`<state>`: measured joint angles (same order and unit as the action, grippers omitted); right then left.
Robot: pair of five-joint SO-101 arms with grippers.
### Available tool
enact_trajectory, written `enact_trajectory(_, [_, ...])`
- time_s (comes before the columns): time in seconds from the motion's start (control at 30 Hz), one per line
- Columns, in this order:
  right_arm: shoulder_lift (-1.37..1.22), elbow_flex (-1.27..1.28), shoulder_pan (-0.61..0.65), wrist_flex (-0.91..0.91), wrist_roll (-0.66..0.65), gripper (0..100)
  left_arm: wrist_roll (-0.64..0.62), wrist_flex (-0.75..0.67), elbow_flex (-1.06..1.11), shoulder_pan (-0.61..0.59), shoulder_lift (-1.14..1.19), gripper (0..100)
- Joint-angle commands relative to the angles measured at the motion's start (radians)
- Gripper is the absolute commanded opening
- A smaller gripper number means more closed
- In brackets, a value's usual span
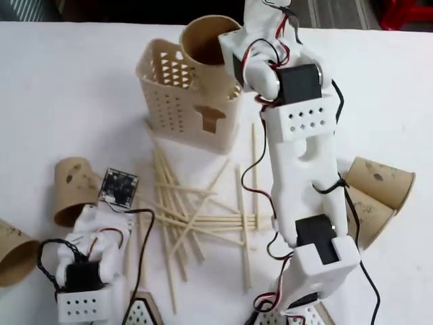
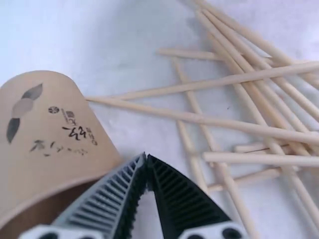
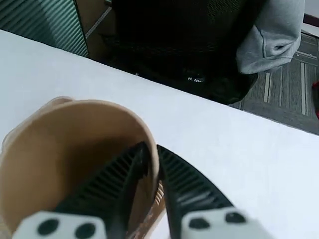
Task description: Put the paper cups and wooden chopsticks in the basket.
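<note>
A cream perforated basket (image 1: pixel 177 101) stands at the back of the table. My right gripper (image 1: pixel 229 49) (image 3: pixel 152 152) is shut on the rim of a brown paper cup (image 1: pixel 208 42) (image 3: pixel 65 149), one finger inside and one outside, over the basket's far right corner. Wooden chopsticks (image 1: pixel 196 217) (image 2: pixel 239 124) lie scattered in front of the basket. My left gripper (image 2: pixel 146 158) is shut and holds nothing, low over the table beside a cup lying on its side (image 1: pixel 73 189) (image 2: pixel 45 134), between that cup and the chopsticks.
Another cup (image 1: pixel 15 252) lies at the left edge. Two more cups (image 1: pixel 380 181) (image 1: pixel 365 215) lie at the right beside the right arm (image 1: pixel 304 169), which spans the table from front to back. A dark chair and floor lie beyond the far table edge.
</note>
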<state>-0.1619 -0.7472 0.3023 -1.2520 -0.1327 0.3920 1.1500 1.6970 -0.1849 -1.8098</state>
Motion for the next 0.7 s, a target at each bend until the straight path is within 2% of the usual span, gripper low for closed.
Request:
enact_trajectory(0.0, [0.013,-0.041,-0.007,0.035,0.008,1.9,0.006,-0.015,-0.005,0.001,-0.005,2])
enact_trajectory(0.4, [-0.085,-0.012,-0.051,-0.018,0.008,3.3,0.006,-0.015,-0.005,0.001,-0.005,2])
enact_trajectory(0.57, [-0.065,-0.035,-0.048,-0.107,0.009,22.6,0.006,-0.015,-0.005,0.001,-0.005,2])
enact_trajectory(0.67, [-0.01,-0.064,-0.056,-0.179,0.006,25.5,0.006,-0.015,-0.005,0.001,-0.005,2])
